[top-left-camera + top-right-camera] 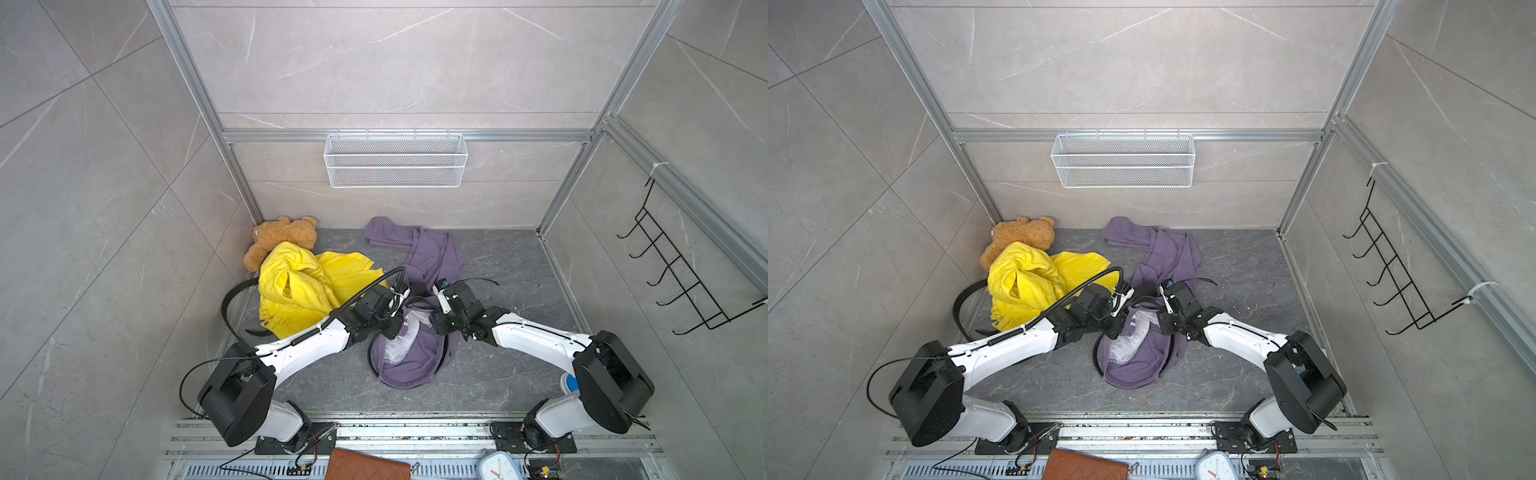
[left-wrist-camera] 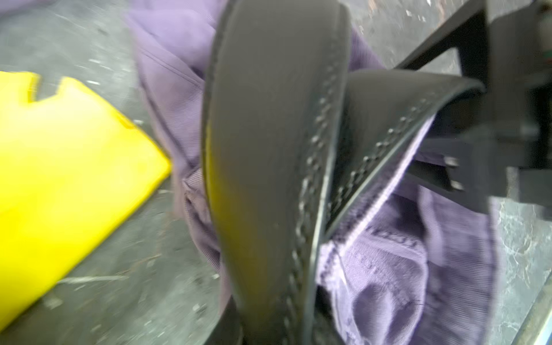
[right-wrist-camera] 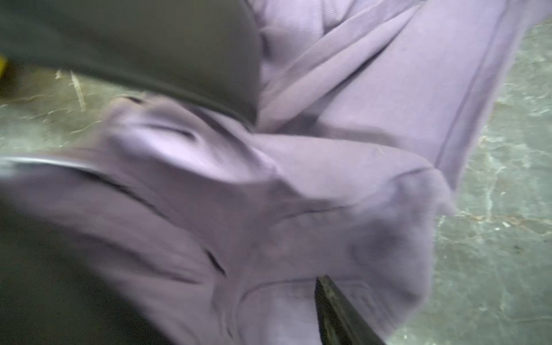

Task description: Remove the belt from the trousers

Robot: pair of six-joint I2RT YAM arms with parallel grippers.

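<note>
At the waist of the trousers (image 1: 409,357), the left gripper (image 1: 400,296) clenches the belt (image 2: 268,149), likely to pull it free, while the right gripper (image 1: 438,291) hangs released just beside, placed to pin the cloth.

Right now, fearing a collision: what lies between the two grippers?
A loop of the black belt lies between left gripper and right gripper, seen in both top views.

Top views are bright, sharp, with soft shadows; wrist views show belt (image 2: 268,149) and trousers (image 3: 328,179) blurred.
</note>
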